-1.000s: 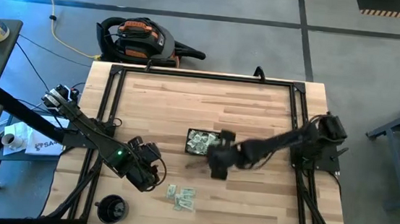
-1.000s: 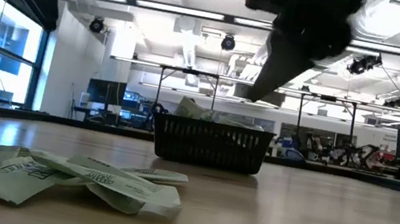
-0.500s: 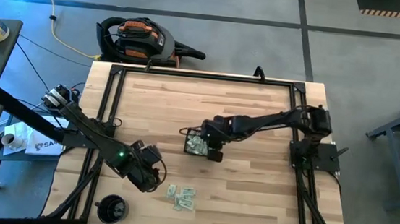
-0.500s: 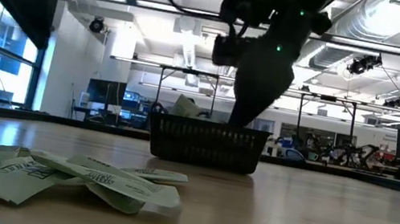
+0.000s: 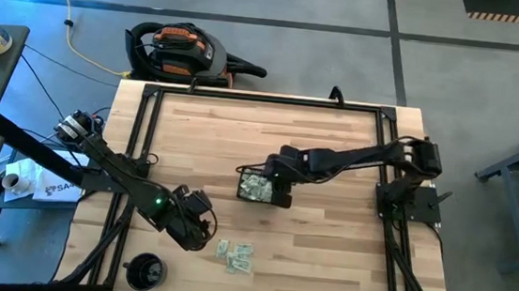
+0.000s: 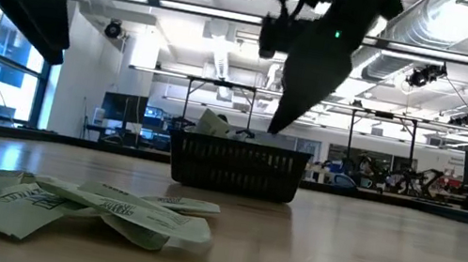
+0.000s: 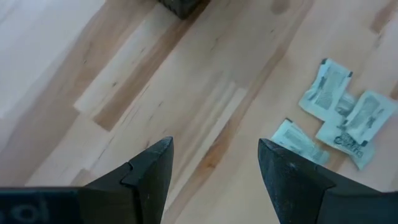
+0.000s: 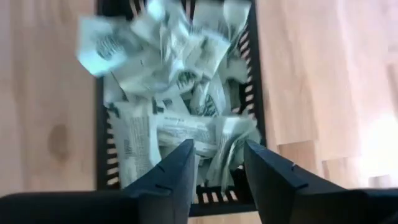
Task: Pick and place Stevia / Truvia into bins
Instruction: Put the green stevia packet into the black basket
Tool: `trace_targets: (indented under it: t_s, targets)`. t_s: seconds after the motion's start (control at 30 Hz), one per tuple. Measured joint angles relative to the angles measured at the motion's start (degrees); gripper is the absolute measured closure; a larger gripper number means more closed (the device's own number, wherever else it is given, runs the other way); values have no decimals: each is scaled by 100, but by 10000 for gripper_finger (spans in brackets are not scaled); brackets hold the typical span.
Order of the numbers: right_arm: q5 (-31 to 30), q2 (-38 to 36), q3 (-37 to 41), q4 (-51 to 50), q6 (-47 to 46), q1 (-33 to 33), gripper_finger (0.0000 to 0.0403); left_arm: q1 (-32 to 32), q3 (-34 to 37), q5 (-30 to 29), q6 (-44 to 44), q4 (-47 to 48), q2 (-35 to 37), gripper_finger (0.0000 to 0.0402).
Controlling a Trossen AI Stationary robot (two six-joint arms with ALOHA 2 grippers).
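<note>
Black mesh tray brims with sachets; the right claw, parted and empty above it, should lift straight clear. Left claw gapes empty near the worktop's front edge.

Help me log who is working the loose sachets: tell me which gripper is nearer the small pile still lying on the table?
Left. The left gripper hovers just beside the loose sachets, open. The right gripper is farther off, over the black tray.

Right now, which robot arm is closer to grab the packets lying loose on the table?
The left. Its open left gripper sits right beside the loose sachets, while the right gripper hangs over the black tray.
</note>
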State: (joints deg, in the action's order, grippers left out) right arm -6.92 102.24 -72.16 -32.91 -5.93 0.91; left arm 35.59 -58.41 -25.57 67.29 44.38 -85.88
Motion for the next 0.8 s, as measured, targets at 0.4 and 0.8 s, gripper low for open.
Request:
trace_targets:
  t_s: [0.4,0.8]
  targets:
    - [-156,-743,-4,-181,-682,206,194,-475,-3,1772,1205,-1793,-978,133]
    - [-900,-693,-7,-693,-1507,828,130,-353,-30,1934,2420,-2586,-1888,133]
